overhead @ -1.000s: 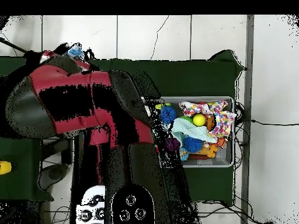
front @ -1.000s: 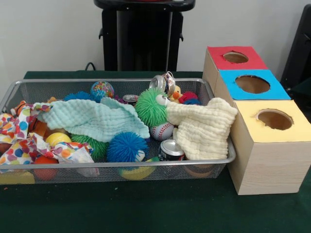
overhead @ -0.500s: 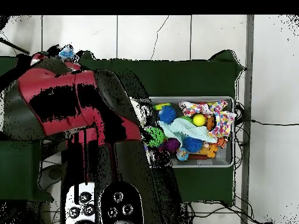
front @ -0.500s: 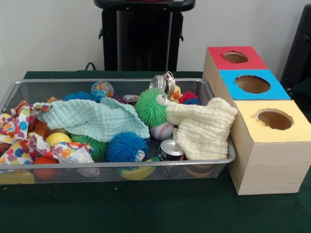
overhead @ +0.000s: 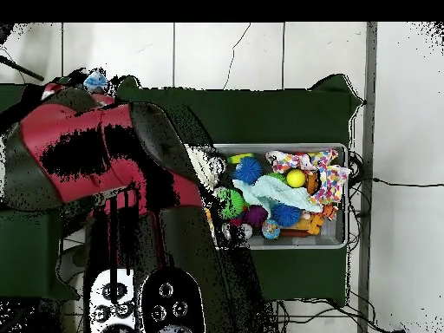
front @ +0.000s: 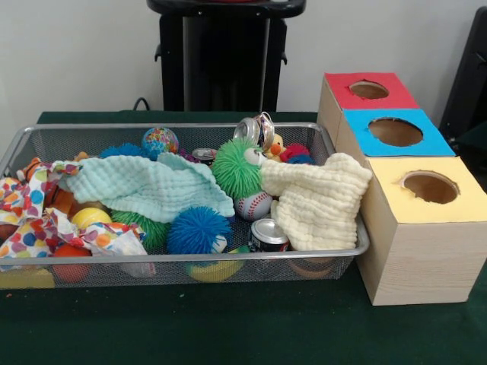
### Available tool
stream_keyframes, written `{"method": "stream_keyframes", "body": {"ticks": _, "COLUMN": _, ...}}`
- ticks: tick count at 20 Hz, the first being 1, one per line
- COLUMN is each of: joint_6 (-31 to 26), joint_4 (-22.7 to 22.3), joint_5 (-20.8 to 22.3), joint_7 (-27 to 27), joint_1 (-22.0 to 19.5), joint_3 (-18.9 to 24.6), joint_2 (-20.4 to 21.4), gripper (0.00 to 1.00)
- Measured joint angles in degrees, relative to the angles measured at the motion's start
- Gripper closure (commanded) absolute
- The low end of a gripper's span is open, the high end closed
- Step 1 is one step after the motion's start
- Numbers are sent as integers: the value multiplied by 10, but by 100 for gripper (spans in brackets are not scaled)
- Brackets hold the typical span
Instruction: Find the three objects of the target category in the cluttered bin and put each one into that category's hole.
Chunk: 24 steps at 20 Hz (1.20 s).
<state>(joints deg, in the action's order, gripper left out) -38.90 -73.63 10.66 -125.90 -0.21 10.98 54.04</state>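
Baseball (front: 253, 204) with red stitching, no readable writing on cans (front: 268, 233)

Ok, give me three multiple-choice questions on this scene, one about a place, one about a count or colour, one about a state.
1. Where is the baseball?
A. in the mesh bin
B. on the red box
C. on the table

2. How many boxes with holes stand beside the bin?
A. two
B. three
C. four

3. The silver can at the bin's near wall is:
A. crushed flat
B. upright
C. under the mint cloth

Answers: 1 A, it lies between the green spiky ball and the cream cloth. 2 B, red box, blue box, yellow box. 3 B, its top faces up.
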Motion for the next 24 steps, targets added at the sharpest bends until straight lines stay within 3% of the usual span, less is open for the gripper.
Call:
{"method": "stream_keyframes", "body": {"ticks": 12, "joint_6": 0, "joint_4": -7, "joint_5": 0, "joint_7": 0, "joint_1": -21, "joint_3": 29, "joint_2": 8, "gripper": 100}}
{"method": "stream_keyframes", "body": {"ticks": 24, "joint_6": 0, "joint_4": -67, "joint_5": -1, "joint_7": 6, "joint_1": -133, "joint_3": 103, "joint_2": 37, "gripper": 100}}
